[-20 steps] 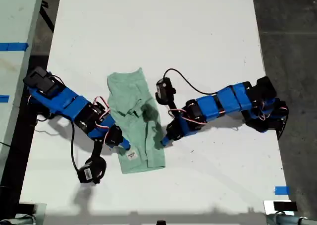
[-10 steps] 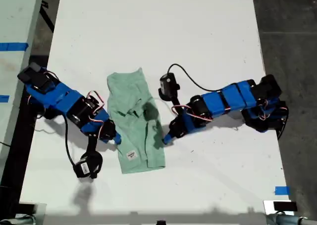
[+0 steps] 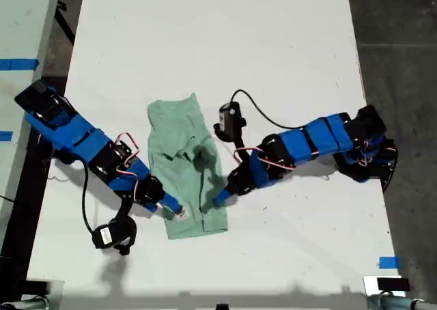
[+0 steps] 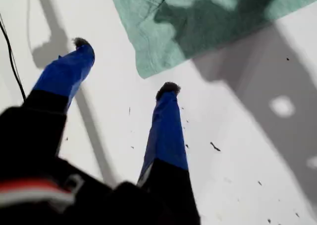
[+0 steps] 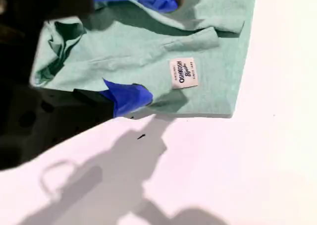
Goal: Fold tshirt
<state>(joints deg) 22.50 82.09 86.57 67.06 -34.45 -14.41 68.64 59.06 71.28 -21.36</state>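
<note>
Two grippers, both now at the near end of the shirt (image 3: 181, 129); a second ago my second gripper (image 3: 172, 207) stood back at the cloth's edge, and it has since pushed in beside the label (image 3: 181, 214); my first gripper (image 3: 220, 199) has slid down the opposite edge. Judged: both are lining up for a crosswise fold. Second gripper: jaws spread, cloth between them; first gripper: jaws spread over bare table (image 3: 205, 37), nothing held. Shirt: middle of the table, already narrowed to a strip; long axis runs top to bottom in the exterior view, slightly tilted, label end toward the bottom.
</note>
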